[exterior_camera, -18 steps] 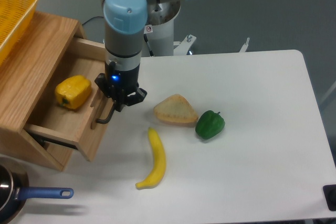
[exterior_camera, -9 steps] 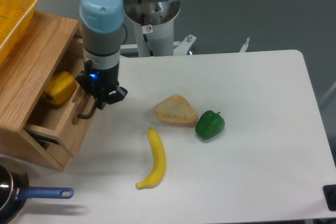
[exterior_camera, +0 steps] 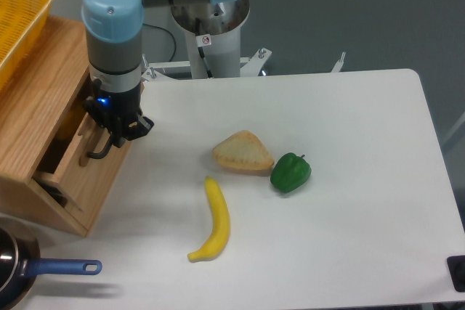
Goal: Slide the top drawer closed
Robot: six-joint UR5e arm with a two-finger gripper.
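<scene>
1. A white table [exterior_camera: 341,201] stands before a grey wall, with the pale base of the robot arm at its far edge.
2. At the left edge sits a light oak cabinet [exterior_camera: 36,117]. A yellow woven basket [exterior_camera: 18,19] rests on its top, and a dark pan with a blue handle [exterior_camera: 62,268] lies by the near-left corner.
3. The top drawer [exterior_camera: 73,172], a shallow oak box with a flat wooden front and a long black bar handle [exterior_camera: 98,152], juts only a little from the cabinet. A narrow dark gap remains between front and carcass, so I judge the closing nearly done but not finished.
4. The black two-finger pincer [exterior_camera: 116,130] hangs from the blue-capped wrist right at the upper end of the handle, touching or pressing the drawer front. Its fingers are against the handle, and they are closed.
5. Loose on the table, well clear of the drawer, lie a yellow banana [exterior_camera: 216,221], a tan wedge of bread [exterior_camera: 242,153] and a green bell pepper [exterior_camera: 290,172].
6. Handling, as a judgement: the drawer is stiff and solid and should slide on its runners. An off-centre push could skew and jam it. A flat push on the front near the middle of the handle suits better than a grip.
</scene>
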